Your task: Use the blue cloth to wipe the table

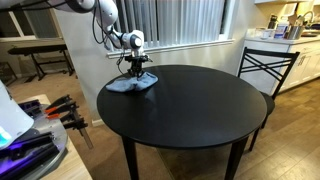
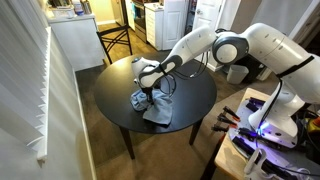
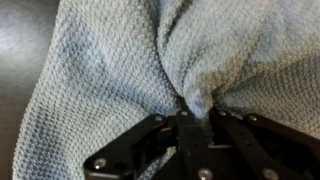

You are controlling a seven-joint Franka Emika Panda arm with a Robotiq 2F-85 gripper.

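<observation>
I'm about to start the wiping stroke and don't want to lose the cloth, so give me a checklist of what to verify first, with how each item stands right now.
1. Gripper shut on the blue cloth: ok. The wrist view shows the fabric pinched into a bunch.
2. Cloth resting on the table: ok, in both exterior views.
3. Cloth fully on the tabletop: ok. It lies close to the edge.
4. Wiping path bare: ok. Nothing else shows on the top.
5. Chair out of the arm's way: ok. It stands at the side of the table away from the cloth.
</observation>
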